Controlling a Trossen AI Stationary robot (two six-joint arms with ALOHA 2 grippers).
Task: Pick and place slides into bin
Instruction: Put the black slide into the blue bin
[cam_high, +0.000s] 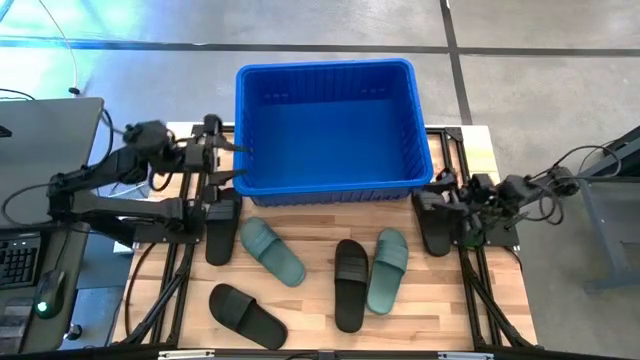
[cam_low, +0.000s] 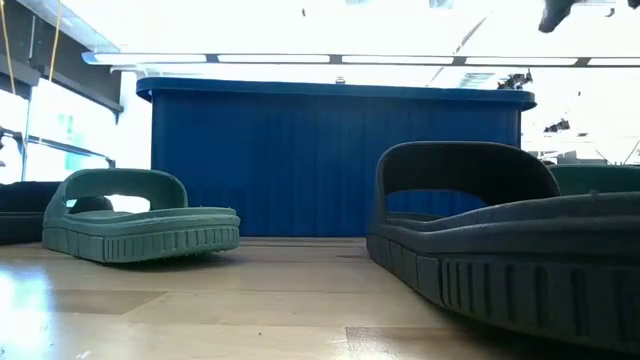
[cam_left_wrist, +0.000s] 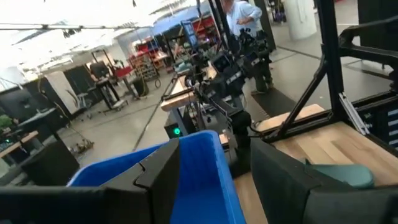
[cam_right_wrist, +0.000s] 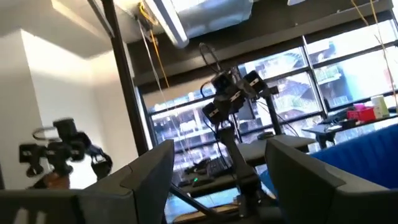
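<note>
While both pairs of fingers stand apart and empty, the left gripper (cam_high: 238, 160) hangs at the big bright blue plastic bin's (cam_high: 325, 187) left rim and the right gripper (cam_high: 432, 192) at its right corner. Six slides lie on the wooden counter (cam_high: 310, 320): the black slide (cam_high: 350, 283) and sage green slide (cam_high: 388, 269) run lengthwise toward the bin.

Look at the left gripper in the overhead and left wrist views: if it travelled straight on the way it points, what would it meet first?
Most likely the right arm. The left gripper, open and empty, points level over the bin toward it, and the bin's far corner shows only low in the gap between the fingers in the wrist view. Depth is unclear; it could skim the rim.
</note>
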